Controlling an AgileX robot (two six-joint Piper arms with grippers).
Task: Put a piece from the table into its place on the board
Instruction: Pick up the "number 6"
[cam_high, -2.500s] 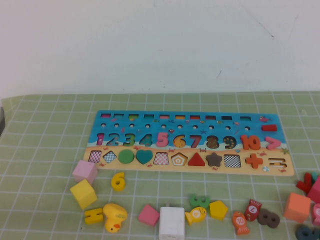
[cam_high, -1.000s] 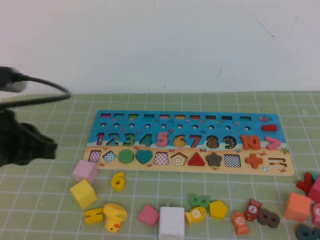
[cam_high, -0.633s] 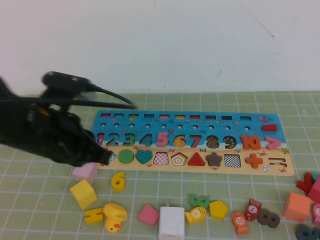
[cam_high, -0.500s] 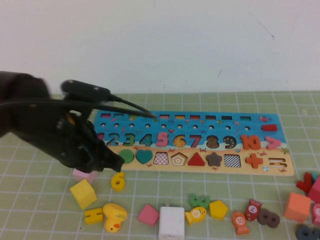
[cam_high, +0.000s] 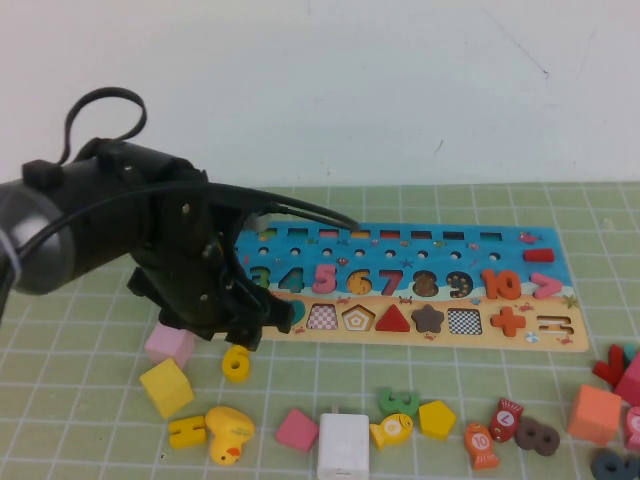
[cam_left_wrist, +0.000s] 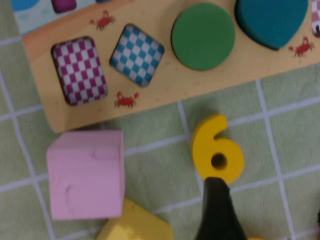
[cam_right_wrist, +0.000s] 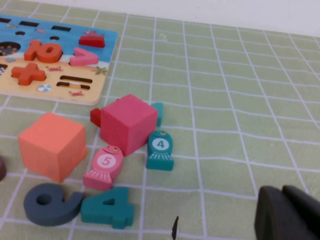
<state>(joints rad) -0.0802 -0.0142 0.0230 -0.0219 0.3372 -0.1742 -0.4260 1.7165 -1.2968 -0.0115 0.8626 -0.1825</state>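
Left wrist view: piece (cam_left_wrist: 216, 153) not yet touching left gripper (cam_left_wrist: 217, 200) fingers (below).

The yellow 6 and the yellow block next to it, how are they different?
The yellow 6 is a flat numeral with a hole in it; the yellow block is a chunky cube with no hole. The 6 lies right below the left pincer, nearer the board; the cube sits farther away, beside the pink cube. Both are plain yellow and rest on the mat. The right pincer is parked far off.
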